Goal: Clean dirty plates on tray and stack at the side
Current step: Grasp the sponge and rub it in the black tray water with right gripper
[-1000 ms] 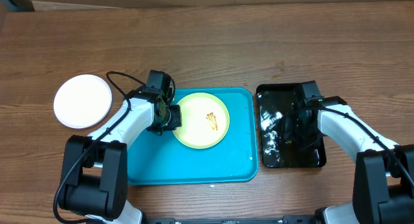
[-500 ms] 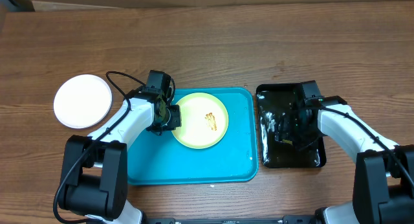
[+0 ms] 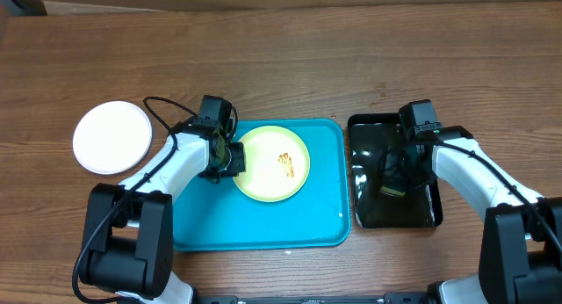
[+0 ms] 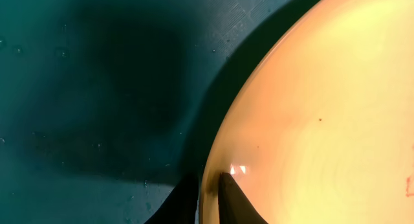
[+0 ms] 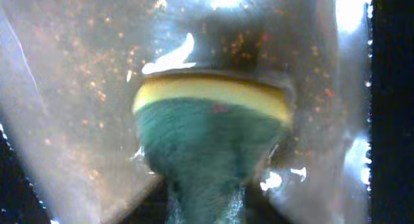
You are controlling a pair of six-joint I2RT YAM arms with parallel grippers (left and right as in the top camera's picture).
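Brown smears point(image 3: 287, 162) mark the yellow plate point(image 3: 262, 174); tray point(image 3: 263, 225) turquoise, sponge point(image 5: 207, 136) green.

The turquoise tray point(image 3: 263, 225) lies flat on the desk point(image 3: 290, 67). A pale yellow plate point(image 3: 263, 177) sits in its upper half, with a small brown smear point(image 3: 288, 162) right of its middle. The left pincer point(image 3: 230, 159) pinches its left rim. A white plate point(image 3: 112, 137) rests on the desk left of the tray, apart from it.

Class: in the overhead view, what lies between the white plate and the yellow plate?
The left gripper, shut on the yellow plate at its rim, and its arm, over the tray corner; the overhead view shows it.
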